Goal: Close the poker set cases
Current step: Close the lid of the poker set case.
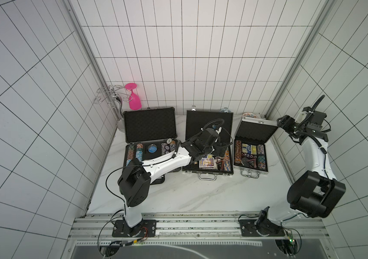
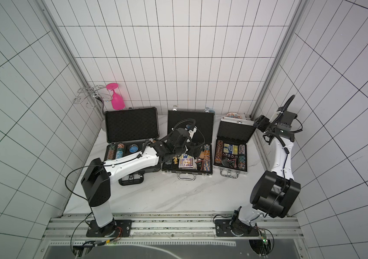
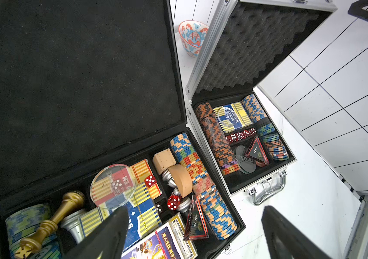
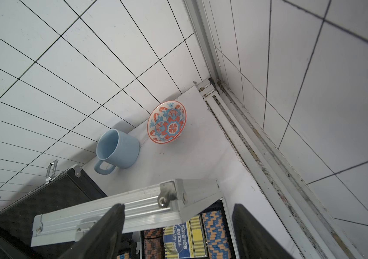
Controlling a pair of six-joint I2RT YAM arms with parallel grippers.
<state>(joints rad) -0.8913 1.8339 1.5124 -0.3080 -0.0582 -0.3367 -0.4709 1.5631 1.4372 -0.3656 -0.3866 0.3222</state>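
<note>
All three poker set cases stand open on the table in both top views, lids upright: the large dark-grey one [image 1: 150, 125] at left, the medium black one [image 1: 210, 122] in the middle, the small silver one [image 1: 254, 132] at right. My left gripper [image 3: 194, 224] hangs open above the medium case's tray of chips, cards and dice, holding nothing. My right gripper [image 4: 178, 215] is open at the upper right corner of the silver case's lid [image 4: 133, 208], whose top edge lies between the fingers. Whether a finger touches it I cannot tell.
Behind the cases by the back wall stand a blue mug [image 4: 118, 149] and a patterned bowl [image 4: 167, 122]. A pink glass [image 1: 133, 98] hangs upside down on a wire rack [image 1: 109, 96] at the back left. Bare marble table [image 1: 189, 192] lies in front of the cases.
</note>
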